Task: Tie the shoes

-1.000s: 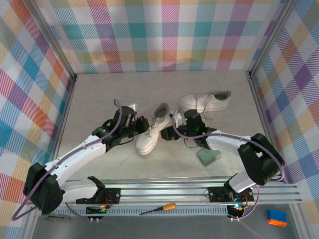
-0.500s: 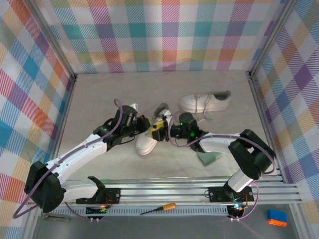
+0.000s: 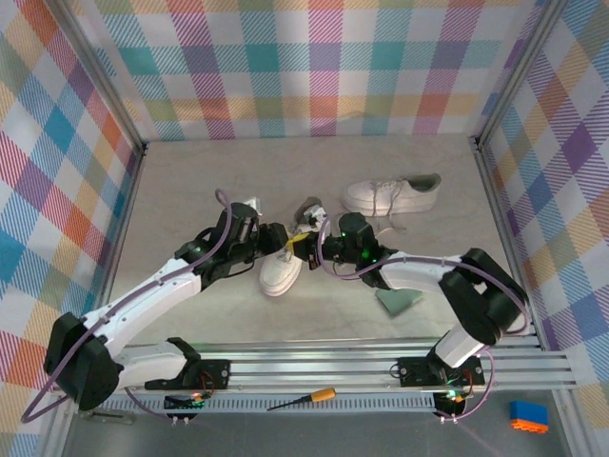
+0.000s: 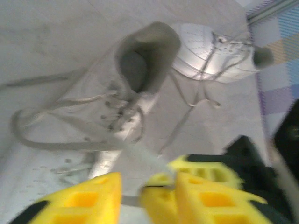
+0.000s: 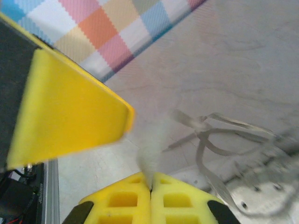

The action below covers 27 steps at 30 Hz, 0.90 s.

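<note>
Shoe (image 3: pixel 283 267) at the table's (image 3: pixel 190 181) middle: your right gripper (image 5: pixel 150 185) has just clamped its lace (image 4: pixel 140 156) while the left gripper (image 4: pixel 127 189) released, so the handover's done and the knot remains.

Pastel plaid walls (image 3: pixel 314 67) are enclosing three sides. Pale grey table (image 3: pixel 190 181) is lying evenly lit. Aluminium rail (image 3: pixel 314 365) is running along the near edge.

The right tool (image 3: pixel 304 246) has advanced left to the near shoe (image 3: pixel 281 272) and closed on its lace (image 5: pixel 148 151). The left tool (image 3: pixel 276 238) has parted its fingers beside that shoe.
</note>
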Motion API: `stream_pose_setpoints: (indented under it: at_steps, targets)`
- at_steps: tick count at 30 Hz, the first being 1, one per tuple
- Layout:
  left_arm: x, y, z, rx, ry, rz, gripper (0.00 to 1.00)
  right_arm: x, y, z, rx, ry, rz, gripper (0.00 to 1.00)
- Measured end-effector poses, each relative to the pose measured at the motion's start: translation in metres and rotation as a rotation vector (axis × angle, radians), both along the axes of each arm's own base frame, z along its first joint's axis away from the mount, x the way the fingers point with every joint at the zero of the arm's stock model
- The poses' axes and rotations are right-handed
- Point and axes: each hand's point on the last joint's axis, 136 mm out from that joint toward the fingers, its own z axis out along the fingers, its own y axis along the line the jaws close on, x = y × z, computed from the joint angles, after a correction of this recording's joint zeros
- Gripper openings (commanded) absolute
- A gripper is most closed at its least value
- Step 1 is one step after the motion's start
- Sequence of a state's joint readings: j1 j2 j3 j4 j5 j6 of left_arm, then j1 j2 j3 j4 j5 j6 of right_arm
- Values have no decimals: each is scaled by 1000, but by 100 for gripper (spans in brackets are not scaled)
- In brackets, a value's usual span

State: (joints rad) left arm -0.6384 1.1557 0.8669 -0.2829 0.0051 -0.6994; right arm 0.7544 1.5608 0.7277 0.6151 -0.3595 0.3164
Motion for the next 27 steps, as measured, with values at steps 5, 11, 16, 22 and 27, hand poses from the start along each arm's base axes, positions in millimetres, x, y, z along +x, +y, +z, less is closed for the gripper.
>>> stream_pose_setpoints:
  at_steps: [5,11,16,22,27]
  targets:
    - [7,61,-6,187,-7,178,49,0,-24,16,-58,11,-104,0]
    - [19,120,-54,403,127,316,56,-1,-54,-4,-218,103,-226,0]
    - [23,118,-102,538,250,238,58,-7,-74,-12,-299,137,-280,0]
    - [47,104,-129,638,333,133,61,-9,-82,-16,-331,148,-297,0]
    - [60,89,-141,642,362,56,63,-12,-85,-21,-354,160,-297,0]
